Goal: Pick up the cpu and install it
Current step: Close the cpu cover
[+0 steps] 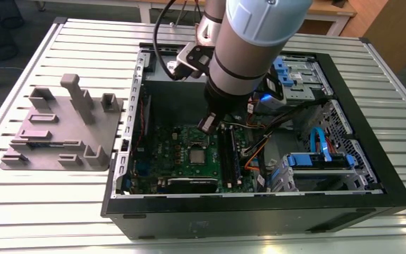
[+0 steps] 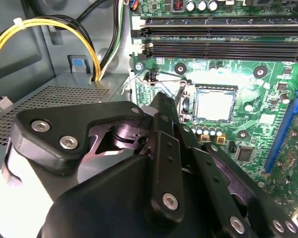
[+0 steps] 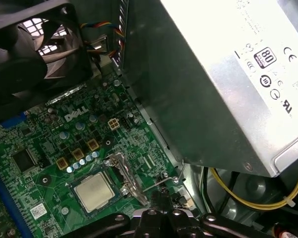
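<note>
Cpu [image 2: 215, 105] first: I see it lying flat in its square socket on the green motherboard [image 2: 268, 89], and I see it in both wrist views, its silver top facing up [image 3: 93, 191]. In the exterior view it sits in the middle of the board [image 1: 198, 155], inside the open computer case [image 1: 372, 203].

My gripper [image 1: 209, 124] hangs inside the case, just above the board and a little way from the chip. It holds nothing that I can see. It is closed.

A thin metal lever [image 3: 161, 181] sticks out next to the socket, close to my gripper. The big grey power supply [image 3: 208, 84] is close on one side, with yellow wires [image 2: 49, 27] beside it.

What could go wrong, I think: if I go down crooked, I could bump the lever or scrape the little parts on the board. If I push on the chip while it sits a bit off, the tiny pins below could bend. The wires could also catch on my arm.
</note>
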Robot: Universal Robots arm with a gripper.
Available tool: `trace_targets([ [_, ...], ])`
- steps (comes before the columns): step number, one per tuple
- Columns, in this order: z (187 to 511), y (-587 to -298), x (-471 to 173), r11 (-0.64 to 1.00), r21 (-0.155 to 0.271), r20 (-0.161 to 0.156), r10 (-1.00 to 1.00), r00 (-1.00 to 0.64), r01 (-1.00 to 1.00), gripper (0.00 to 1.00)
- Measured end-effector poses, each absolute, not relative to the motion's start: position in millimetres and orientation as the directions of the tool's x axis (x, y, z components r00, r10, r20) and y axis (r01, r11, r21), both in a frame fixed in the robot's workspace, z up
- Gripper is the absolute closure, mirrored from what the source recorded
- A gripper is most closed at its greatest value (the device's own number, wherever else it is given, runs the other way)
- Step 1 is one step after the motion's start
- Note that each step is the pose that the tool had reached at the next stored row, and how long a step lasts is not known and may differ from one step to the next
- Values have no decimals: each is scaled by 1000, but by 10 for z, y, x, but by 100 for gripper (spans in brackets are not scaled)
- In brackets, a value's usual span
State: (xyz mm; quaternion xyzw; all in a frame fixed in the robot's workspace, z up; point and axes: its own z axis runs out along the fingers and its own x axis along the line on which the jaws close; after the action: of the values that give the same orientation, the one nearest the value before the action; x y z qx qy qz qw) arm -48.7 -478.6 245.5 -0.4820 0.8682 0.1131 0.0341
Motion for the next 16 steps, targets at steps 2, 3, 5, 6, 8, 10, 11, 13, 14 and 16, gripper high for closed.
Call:
trace_targets([
  [2,2455,-4794,-487,510,163,-168,-829,-533,-845,90],
  [3,2454,-4797,-487,510,163,-168,-829,-533,-845,90],
  [5,2454,-4804,-487,510,163,-168,-829,-533,-845,90],
  [6,2454,-4807,-487,510,164,-168,-829,-533,-845,90],
  [8,2454,-4815,-487,510,163,-168,-829,-533,-845,90],
  [10,2454,-4825,-487,510,163,-168,-829,-533,-845,90],
  [11,2455,-4829,-487,510,163,-168,-829,-533,-845,90],
  [13,2454,-4836,-487,510,163,-168,-829,-533,-845,90],
  [14,2454,-4840,-487,510,163,-168,-829,-533,-845,90],
  [16,2454,-4846,-487,510,163,-168,-829,-533,-845,90],
])
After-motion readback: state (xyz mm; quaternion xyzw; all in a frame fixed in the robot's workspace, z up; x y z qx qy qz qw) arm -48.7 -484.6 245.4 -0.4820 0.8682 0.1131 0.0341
